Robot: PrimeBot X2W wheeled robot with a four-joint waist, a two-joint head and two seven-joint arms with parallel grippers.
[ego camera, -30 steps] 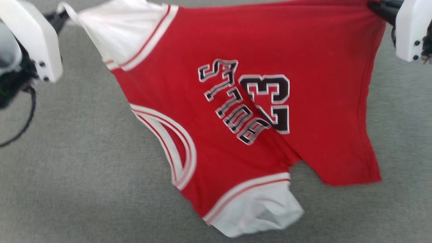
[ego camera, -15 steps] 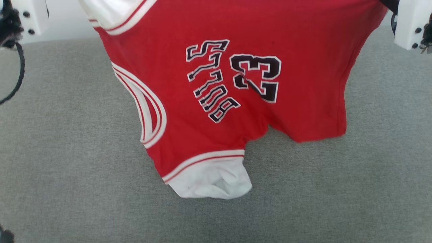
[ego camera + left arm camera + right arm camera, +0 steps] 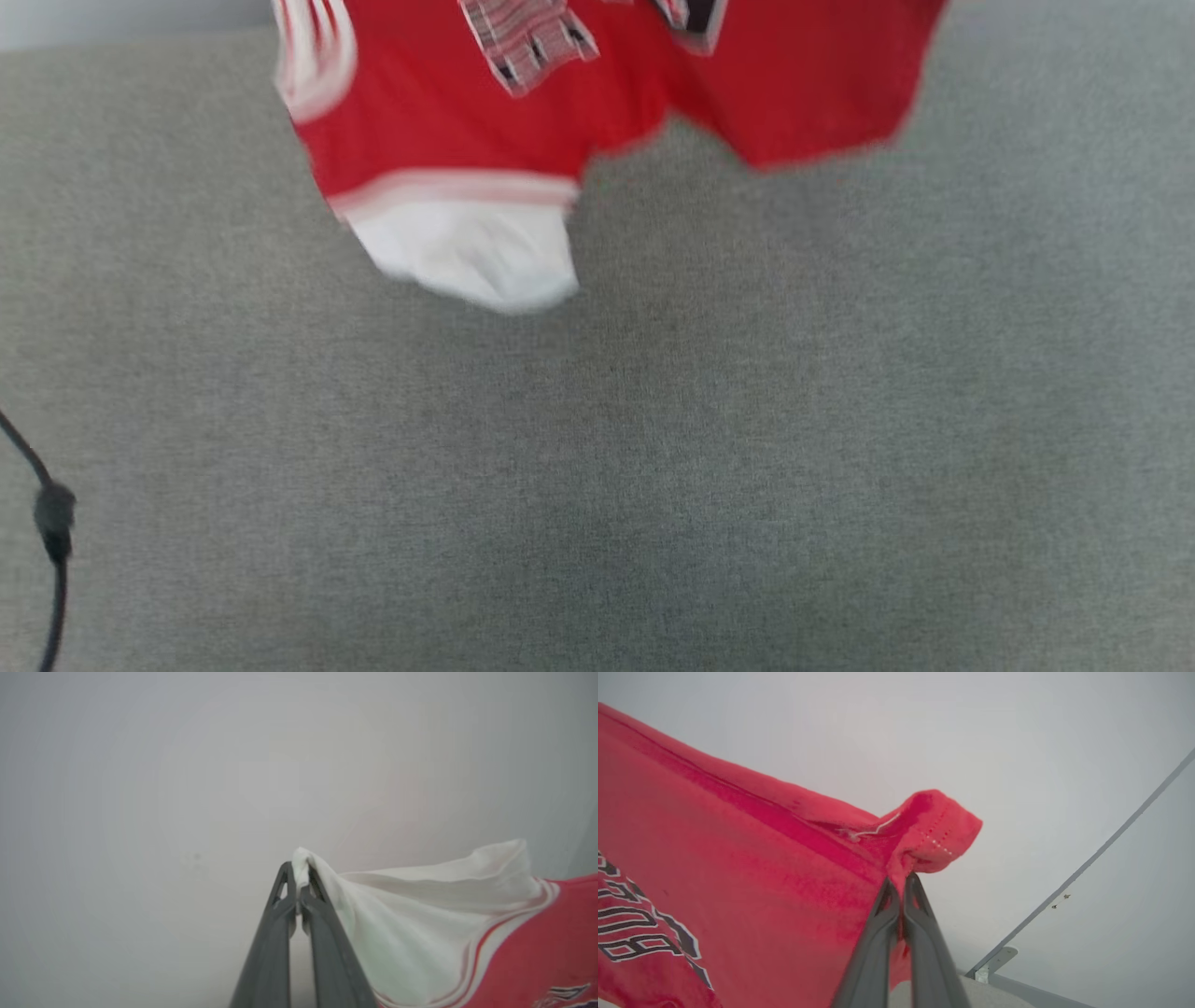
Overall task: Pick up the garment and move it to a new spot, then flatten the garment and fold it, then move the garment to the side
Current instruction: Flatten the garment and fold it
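Note:
The red garment hangs in the air at the top of the head view, its lower white sleeve end dangling over the grey fabric surface. Its upper part runs off the top edge, and the picture is blurred. In the left wrist view my left gripper is shut on the tip of the other white sleeve, with red cloth to the right. In the right wrist view my right gripper is shut on a red hem corner of the garment; black lettering shows at the lower left.
A black cable hangs at the lower left of the head view. A pale wall stands behind both grippers. A grey line and a small metal bracket show at the lower right of the right wrist view.
The garment has risen in the head view, so its upper part and both grippers have left the top edge. The whole picture has shifted too, so the camera has moved.

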